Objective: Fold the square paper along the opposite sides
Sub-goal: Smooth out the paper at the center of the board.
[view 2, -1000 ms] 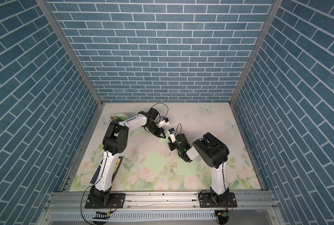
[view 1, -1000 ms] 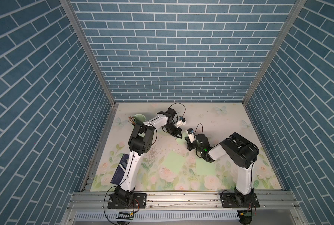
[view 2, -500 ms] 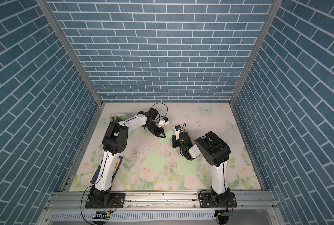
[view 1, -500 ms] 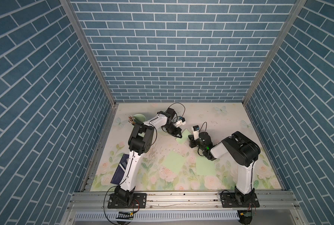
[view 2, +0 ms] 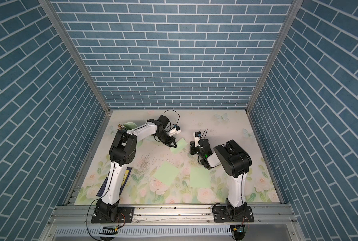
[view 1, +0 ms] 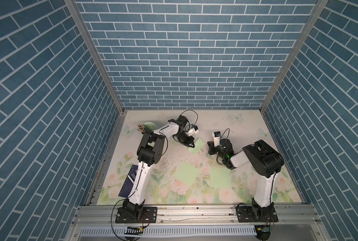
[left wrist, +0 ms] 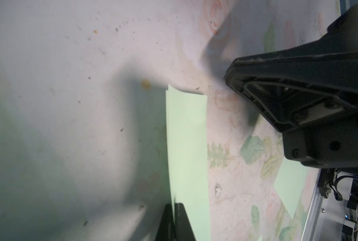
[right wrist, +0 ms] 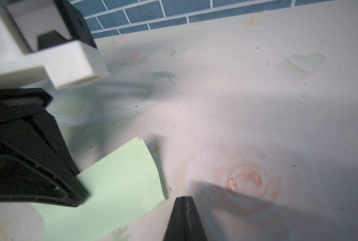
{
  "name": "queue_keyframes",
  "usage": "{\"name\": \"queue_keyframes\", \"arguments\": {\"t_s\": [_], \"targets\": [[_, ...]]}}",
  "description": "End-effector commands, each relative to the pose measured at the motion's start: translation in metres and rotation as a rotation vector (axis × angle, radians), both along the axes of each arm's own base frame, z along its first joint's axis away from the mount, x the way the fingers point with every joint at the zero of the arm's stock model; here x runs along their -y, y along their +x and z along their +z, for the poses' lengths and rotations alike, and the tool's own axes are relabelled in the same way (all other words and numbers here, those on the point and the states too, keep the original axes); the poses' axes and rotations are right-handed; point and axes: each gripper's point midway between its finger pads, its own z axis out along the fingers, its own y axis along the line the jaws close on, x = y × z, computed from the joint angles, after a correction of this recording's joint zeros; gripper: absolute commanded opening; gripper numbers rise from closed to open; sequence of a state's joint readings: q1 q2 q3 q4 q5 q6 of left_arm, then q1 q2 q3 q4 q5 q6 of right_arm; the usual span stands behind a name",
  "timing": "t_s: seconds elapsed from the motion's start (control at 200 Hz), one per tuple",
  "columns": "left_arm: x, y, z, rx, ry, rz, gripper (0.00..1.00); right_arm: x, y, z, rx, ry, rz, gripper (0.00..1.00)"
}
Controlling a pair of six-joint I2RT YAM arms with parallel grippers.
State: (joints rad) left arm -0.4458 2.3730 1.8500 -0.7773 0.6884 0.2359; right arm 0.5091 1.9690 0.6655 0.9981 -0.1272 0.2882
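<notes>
The square paper (view 1: 197,146) is pale green and lies folded into a narrow strip at the middle back of the floral mat, also visible as the paper (view 2: 179,146). My left gripper (view 1: 191,145) is shut on one end of it; in the left wrist view the paper (left wrist: 186,146) runs away from the closed left gripper (left wrist: 175,208), its edge pinched between the fingers. My right gripper (view 1: 209,146) is shut and holds nothing. In the right wrist view the right gripper (right wrist: 184,201) sits just off the loose corner of the paper (right wrist: 121,183), apart from it.
Two flat green paper squares (view 1: 186,174) (view 1: 220,177) lie nearer the front. A green bowl (view 1: 149,125) with sticks stands at the back left. A dark blue book (view 1: 130,181) lies by the left arm's base. Specks of debris (view 1: 163,164) dot the mat.
My right gripper has drawn back to the right, off the paper. The left gripper stays put, holding the folded strip.
</notes>
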Motion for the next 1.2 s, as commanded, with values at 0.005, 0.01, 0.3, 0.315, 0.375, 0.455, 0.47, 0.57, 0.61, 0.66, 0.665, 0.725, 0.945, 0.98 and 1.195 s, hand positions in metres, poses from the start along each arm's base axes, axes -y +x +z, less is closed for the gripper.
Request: {"name": "queue_keyframes", "arguments": {"t_s": [0.005, 0.01, 0.3, 0.315, 0.375, 0.455, 0.47, 0.57, 0.61, 0.66, 0.665, 0.725, 0.945, 0.98, 1.195], "targets": [[-0.059, -0.011, -0.079, -0.069, 0.313, 0.049, 0.00, -0.027, 0.001, 0.039, 0.113, 0.082, 0.094, 0.00], [-0.060, -0.011, -0.079, -0.069, 0.313, 0.049, 0.00, -0.028, 0.001, 0.039, 0.112, 0.082, 0.096, 0.00], [-0.061, -0.012, -0.081, -0.070, 0.321, 0.050, 0.00, -0.043, -0.004, -0.001, -0.051, 0.140, 0.056, 0.00], [-0.061, -0.012, -0.081, -0.069, 0.323, 0.050, 0.00, -0.041, -0.003, -0.005, -0.063, 0.136, 0.047, 0.00], [-0.061, -0.011, -0.082, -0.068, 0.324, 0.049, 0.00, -0.031, 0.002, -0.018, -0.113, 0.123, 0.010, 0.00], [-0.062, -0.012, -0.082, -0.069, 0.325, 0.050, 0.00, -0.021, 0.004, -0.028, -0.150, 0.108, -0.021, 0.00], [-0.061, -0.012, -0.082, -0.068, 0.325, 0.049, 0.00, -0.020, 0.004, -0.029, -0.154, 0.103, -0.026, 0.00], [-0.061, -0.011, -0.081, -0.067, 0.323, 0.050, 0.00, -0.015, 0.005, -0.036, -0.178, 0.077, -0.054, 0.00], [-0.061, -0.011, -0.080, -0.065, 0.323, 0.050, 0.00, -0.013, 0.005, -0.039, -0.189, 0.065, -0.064, 0.00], [-0.061, -0.011, -0.080, -0.066, 0.323, 0.050, 0.00, -0.010, 0.007, -0.042, -0.199, 0.051, -0.078, 0.00], [-0.061, -0.011, -0.080, -0.066, 0.323, 0.050, 0.00, -0.010, 0.007, -0.043, -0.200, 0.050, -0.079, 0.00], [-0.062, -0.011, -0.080, -0.065, 0.325, 0.050, 0.00, -0.006, 0.008, -0.047, -0.212, 0.035, -0.093, 0.00], [-0.063, -0.012, -0.081, -0.064, 0.331, 0.050, 0.00, 0.000, 0.008, -0.050, -0.227, 0.020, -0.112, 0.00], [-0.063, -0.012, -0.081, -0.064, 0.331, 0.051, 0.00, 0.001, 0.008, -0.050, -0.228, 0.020, -0.114, 0.00], [-0.064, -0.012, -0.083, -0.069, 0.334, 0.050, 0.00, 0.001, 0.014, -0.038, -0.182, -0.034, -0.083, 0.00]]}}
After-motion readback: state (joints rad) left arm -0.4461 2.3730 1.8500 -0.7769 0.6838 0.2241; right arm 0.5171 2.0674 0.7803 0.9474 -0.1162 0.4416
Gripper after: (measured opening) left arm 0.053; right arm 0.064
